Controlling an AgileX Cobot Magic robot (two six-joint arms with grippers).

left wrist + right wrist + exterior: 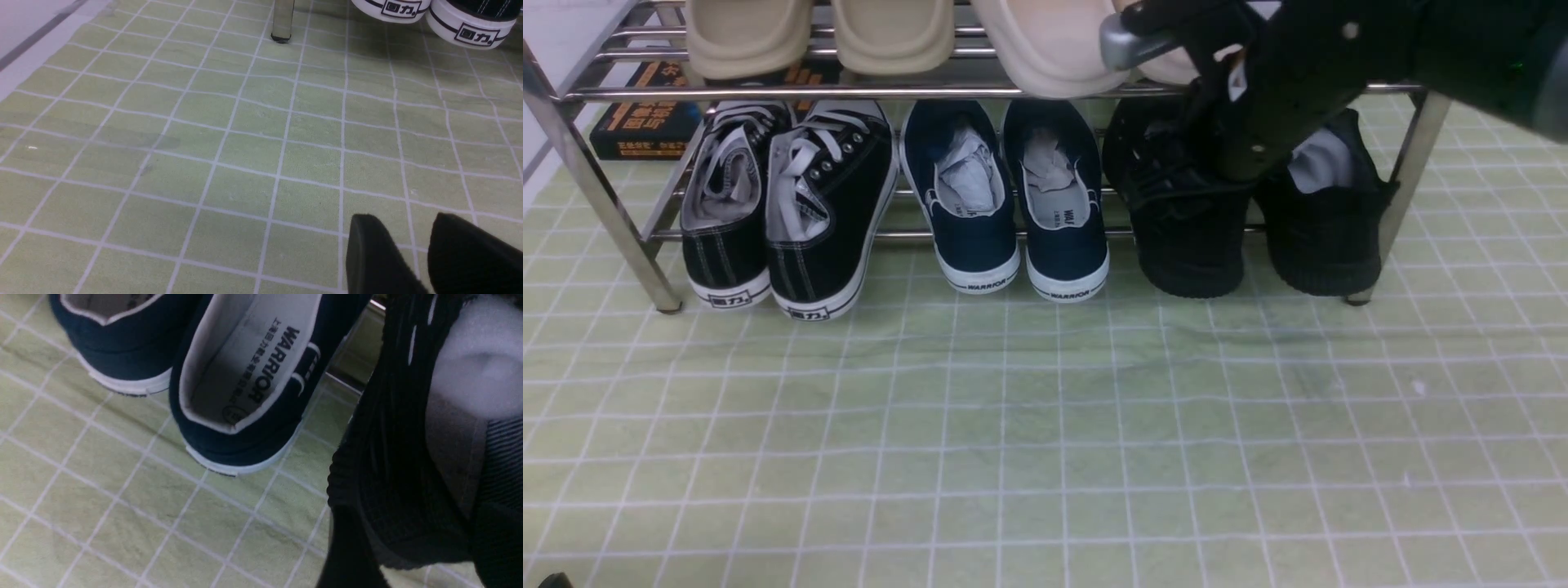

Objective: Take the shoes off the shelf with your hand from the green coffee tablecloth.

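Observation:
The black mesh shoes (1184,212) stand on the lower tier of the chrome shelf (849,92), at its right end, heels toward me. My right arm with the hand (1233,155) comes down from the upper right between the two shoes. In the right wrist view the right gripper (416,539) has its jaws wide apart; the left black shoe's heel (392,457) lies between the fingers, white paper stuffing (478,367) above it. My left gripper (402,228) hovers open and empty over the green tablecloth (204,143).
Black canvas sneakers with white soles (784,212) and navy WARRIOR slip-ons (1013,204) share the lower tier. Beige slippers (890,33) lie on the upper tier. A dark book (645,114) sits behind the shelf's left leg (645,269). Tablecloth (1045,425) spreads in front.

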